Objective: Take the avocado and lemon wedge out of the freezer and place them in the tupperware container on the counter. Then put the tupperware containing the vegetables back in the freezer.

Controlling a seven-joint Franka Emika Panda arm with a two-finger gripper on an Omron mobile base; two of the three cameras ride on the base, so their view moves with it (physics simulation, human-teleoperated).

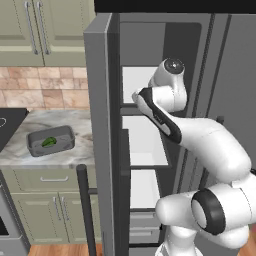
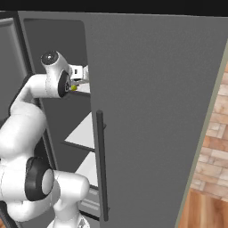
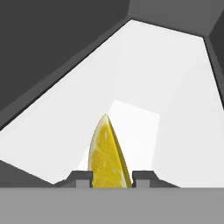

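A: What is found to the gripper's left?
B: Well away, on the counter point(image 1: 75, 125), the tupperware container point(image 1: 35, 141) is seen, with the avocado point(image 1: 49, 142) lying inside it. Nearer, the open freezer point(image 1: 150, 45) door's edge stands between that tray and the hand.

A: And at the gripper point(image 3: 111, 177) itself?
B: The lemon wedge point(image 3: 107, 155) is pinched upright between the two fingertips point(image 3: 81, 178), over a white shelf point(image 3: 144, 92) inside the freezer.

A: To its right?
B: The view is blocked by a wide grey door panel point(image 2: 156, 111) with a dark bar handle point(image 2: 101, 164).

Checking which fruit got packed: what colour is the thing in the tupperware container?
Green, the avocado in the tupperware container; clearest in the left base view.
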